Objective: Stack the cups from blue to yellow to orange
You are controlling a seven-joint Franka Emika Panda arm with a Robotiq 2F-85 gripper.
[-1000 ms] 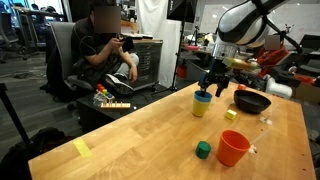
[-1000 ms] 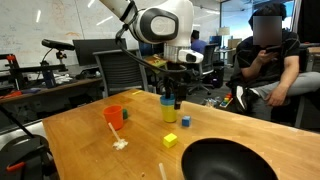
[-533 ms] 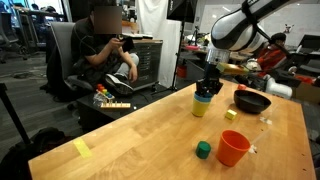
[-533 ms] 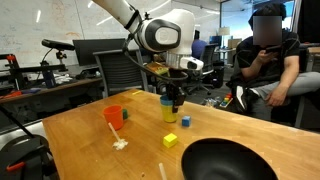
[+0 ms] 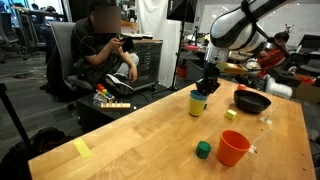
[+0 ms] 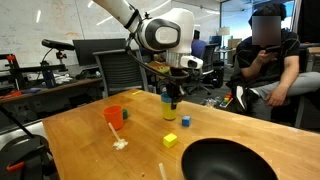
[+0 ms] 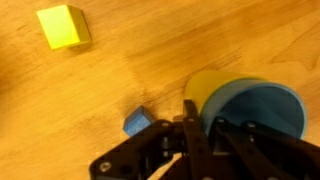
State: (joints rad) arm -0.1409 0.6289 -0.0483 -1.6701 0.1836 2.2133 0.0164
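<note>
The light blue cup [image 7: 262,108] sits nested inside the yellow cup [image 7: 203,88], which stands on the wooden table in both exterior views [image 5: 197,104] [image 6: 170,109]. My gripper [image 7: 200,125] is shut on their shared rim, one finger outside the yellow wall and one inside the blue cup. From outside, the gripper [image 5: 205,91] [image 6: 171,97] hangs straight down over the cups. The orange cup [image 5: 233,148] [image 6: 113,116] stands upright and apart, nearer the table's edge.
A dark wide bowl [image 5: 252,101] [image 6: 228,160] sits near the cups. Small blocks lie around: a blue cube [image 7: 139,122] [image 6: 186,121], a yellow cube [image 7: 63,26] [image 6: 170,140] and a short green cylinder [image 5: 204,150]. A person [image 5: 105,50] sits in a chair beyond the table.
The gripper has dropped onto the nested cups and gone from open to shut on their rim. The yellow cup has shifted slightly.
</note>
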